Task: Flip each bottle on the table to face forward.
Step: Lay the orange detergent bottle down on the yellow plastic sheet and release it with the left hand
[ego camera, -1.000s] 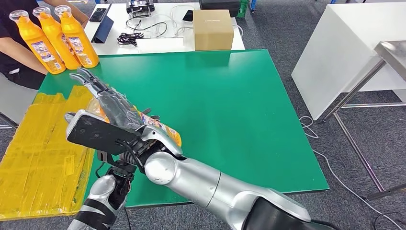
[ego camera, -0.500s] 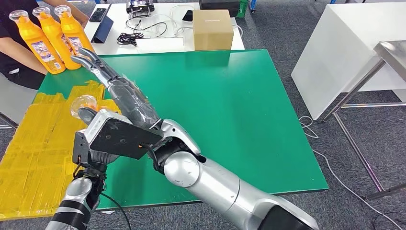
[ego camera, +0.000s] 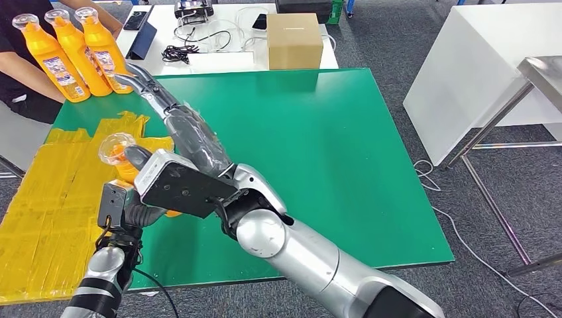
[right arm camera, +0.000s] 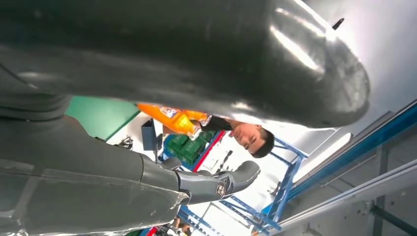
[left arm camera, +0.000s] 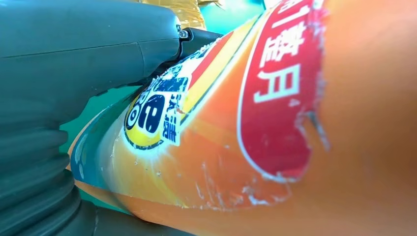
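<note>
An orange bottle [ego camera: 121,161] with a clear cap stands tilted over the near left part of the green table [ego camera: 318,146]. My left hand [ego camera: 140,213] grips its body from below. The left wrist view shows the bottle's label [left arm camera: 275,123] close up against my left hand [left arm camera: 74,73]. My right hand [ego camera: 185,132] hovers just beyond the bottle with fingers stretched out toward the table's far left corner, holding nothing. The black plate on my right wrist hides the bottle's lower half. In the right wrist view my right hand [right arm camera: 147,59] looms large, its fingers apart.
Three upright orange bottles [ego camera: 79,53] stand at the far left corner, beside a seated person [ego camera: 20,73]. A yellow sheet [ego camera: 53,199] covers the table's left side. A cardboard box [ego camera: 295,40] and cables lie on the white table behind. Another white table [ego camera: 477,66] stands at the right.
The bottle is still in my left hand, tilted. My right hand has lifted off it and moved to the right.
</note>
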You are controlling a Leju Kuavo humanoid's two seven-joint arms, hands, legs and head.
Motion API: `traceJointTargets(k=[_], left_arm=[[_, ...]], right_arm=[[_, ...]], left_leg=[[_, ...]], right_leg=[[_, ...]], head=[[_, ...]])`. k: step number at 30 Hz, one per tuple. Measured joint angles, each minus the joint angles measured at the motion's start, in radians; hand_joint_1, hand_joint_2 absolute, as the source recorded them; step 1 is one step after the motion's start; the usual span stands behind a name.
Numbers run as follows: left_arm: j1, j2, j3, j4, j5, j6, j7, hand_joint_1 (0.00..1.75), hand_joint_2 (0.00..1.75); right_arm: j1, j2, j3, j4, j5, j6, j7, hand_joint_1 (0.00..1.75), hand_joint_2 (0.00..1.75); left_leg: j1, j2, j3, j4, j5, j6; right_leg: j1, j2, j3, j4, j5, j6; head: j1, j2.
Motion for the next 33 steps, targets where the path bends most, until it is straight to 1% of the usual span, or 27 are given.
traceJointTargets(k=[2, 5, 8, 11, 15, 17, 19, 25, 29, 33], left_arm=[[0.0, 0.004, 0.0, 0.0, -0.044, 0.041, 0.001, 1.75, 1.75], [-0.002, 0.023, 0.004, -0.001, -0.215, 0.176, 0.016, 1.75, 1.75], [0.005, 0.057, 0.032, -0.018, -0.429, 0.3, 0.042, 1.75, 1.75], [0.034, 0.09, 0.084, -0.071, -0.62, 0.36, 0.065, 1.75, 1.75], [0.084, 0.114, 0.139, -0.151, -0.82, 0.376, 0.118, 1.75, 1.75], [0.102, 0.124, 0.151, -0.174, -0.9, 0.38, 0.148, 1.75, 1.75], [0.115, 0.132, 0.16, -0.187, -0.944, 0.381, 0.169, 1.75, 1.75], [0.144, 0.142, 0.177, -0.209, -0.989, 0.37, 0.194, 1.75, 1.75], [0.154, 0.157, 0.177, -0.206, -1.037, 0.325, 0.229, 1.75, 1.75], [0.145, 0.18, 0.176, -0.165, -1.069, 0.282, 0.251, 1.75, 1.75]], right_arm=[[0.003, -0.005, -0.005, -0.005, 0.014, -0.005, 0.0, 0.0, 0.0], [0.023, -0.031, -0.028, -0.034, 0.05, -0.023, -0.001, 0.0, 0.0], [0.081, -0.09, -0.088, -0.097, 0.074, -0.031, -0.019, 0.0, 0.0], [0.165, -0.162, -0.181, -0.178, 0.094, -0.029, -0.049, 0.0, 0.0], [0.278, -0.236, -0.3, -0.266, 0.101, -0.002, -0.069, 0.0, 0.0], [0.323, -0.26, -0.347, -0.296, 0.101, 0.014, -0.069, 0.0, 0.0], [0.357, -0.277, -0.383, -0.321, 0.106, 0.026, -0.069, 0.0, 0.0], [0.409, -0.294, -0.421, -0.361, 0.123, 0.041, -0.061, 0.0, 0.0], [0.418, -0.297, -0.43, -0.366, 0.124, 0.054, -0.052, 0.0, 0.0], [0.419, -0.296, -0.431, -0.366, 0.121, 0.064, -0.046, 0.0, 0.0]], left_leg=[[0.0, 0.0, 0.0, 0.0, 0.0, 0.0], [0.0, 0.0, 0.0, 0.0, 0.0, 0.0], [0.0, 0.0, 0.0, 0.0, 0.0, 0.0], [0.0, -0.001, 0.0, 0.0, 0.0, 0.0], [-0.001, -0.001, -0.001, 0.0, -0.001, -0.001], [0.0, -0.001, -0.002, 0.0, -0.001, -0.001], [0.0, -0.001, -0.002, 0.0, -0.001, -0.001], [0.001, 0.0, -0.001, 0.0, -0.001, -0.002], [0.001, 0.0, -0.001, 0.0, -0.001, -0.002], [0.001, 0.0, -0.001, 0.0, -0.001, -0.003]], right_leg=[[0.0, 0.0, 0.0, 0.0, 0.0, 0.0], [0.0, 0.0, 0.0, 0.0, 0.0, 0.0], [0.0, 0.0, 0.0, 0.0, 0.0, 0.0], [0.0, 0.0, 0.0, 0.0, 0.0, 0.0], [0.0, 0.0, -0.001, 0.0, 0.0, 0.0], [0.0, 0.0, -0.001, 0.0, 0.0, 0.0], [0.0, 0.0, -0.001, 0.0, 0.0, 0.0], [0.002, 0.0, -0.002, 0.0, 0.0, 0.0], [0.002, 0.0, -0.002, 0.0, 0.0, 0.0], [0.002, 0.0, -0.002, 0.0, 0.0, -0.001]], head=[[0.0, 0.0], [0.0, 0.0], [0.0, 0.0], [0.0, 0.0], [0.0, 0.0], [0.0, 0.0], [0.0, 0.0], [0.0, 0.0], [0.0, 0.0], [0.0, 0.0]])
